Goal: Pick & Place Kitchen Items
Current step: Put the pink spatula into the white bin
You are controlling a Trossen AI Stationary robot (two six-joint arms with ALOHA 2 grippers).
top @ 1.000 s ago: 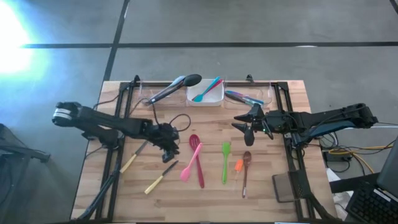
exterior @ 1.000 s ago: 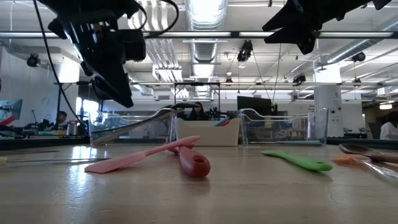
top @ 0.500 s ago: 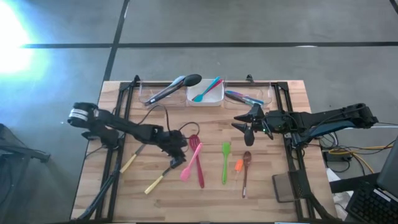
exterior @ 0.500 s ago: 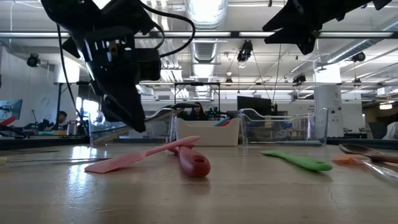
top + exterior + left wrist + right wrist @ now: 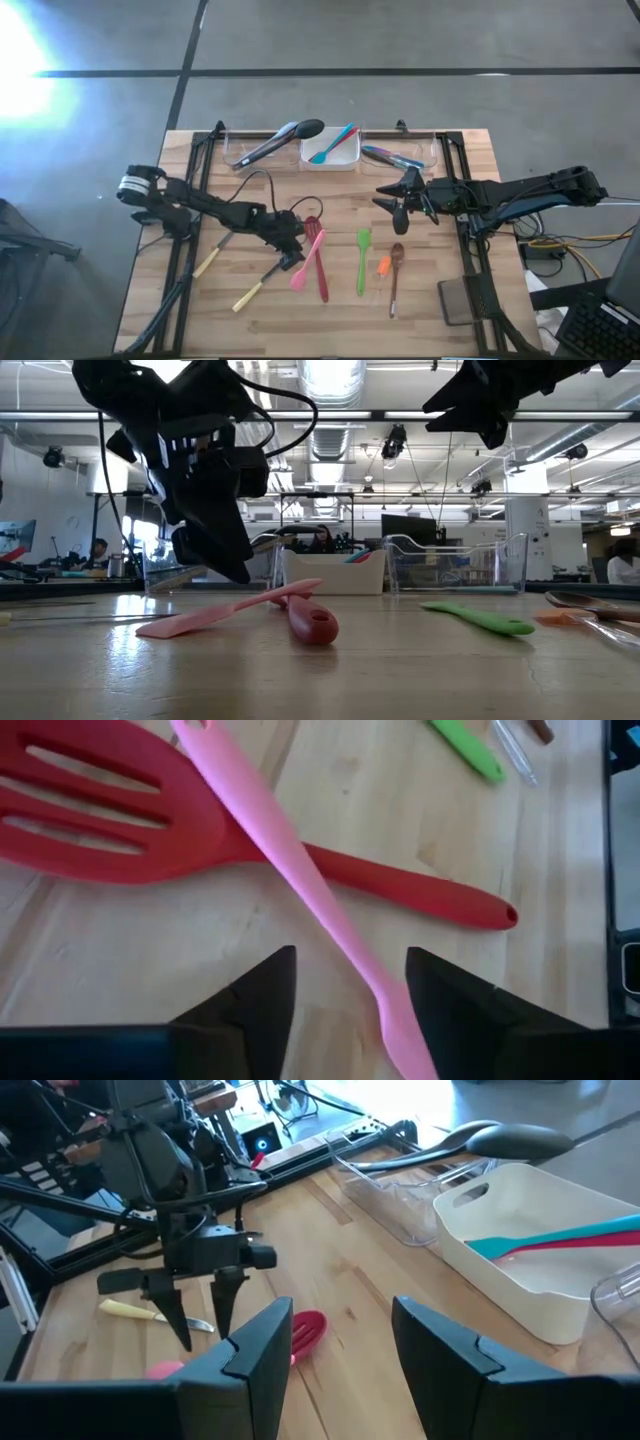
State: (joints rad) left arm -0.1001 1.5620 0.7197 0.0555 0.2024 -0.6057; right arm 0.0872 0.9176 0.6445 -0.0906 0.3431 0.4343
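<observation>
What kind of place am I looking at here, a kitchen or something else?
Not a kitchen; most likely a robotics lab or workshop. Kitchen utensils lie on a wooden table between two robot arms. Behind it, the low view shows exposed ceiling ducts, computer monitors and a person at a desk.

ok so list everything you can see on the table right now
black ladle: 1, black, across left clear plastic tray
white rectangular tray: 1, back centre, holds teal spoon and pink spoon
right clear plastic tray: 1, holds a utensil
red slotted spatula: 1, centre, crossed by pink spatula
green spatula: 1, centre
orange piece: 1, beside green
brown spoon: 1, right of centre
cream-handled knives: 2, left front
left gripper: fingers open above pink spatula
right gripper: fingers open, raised
</observation>
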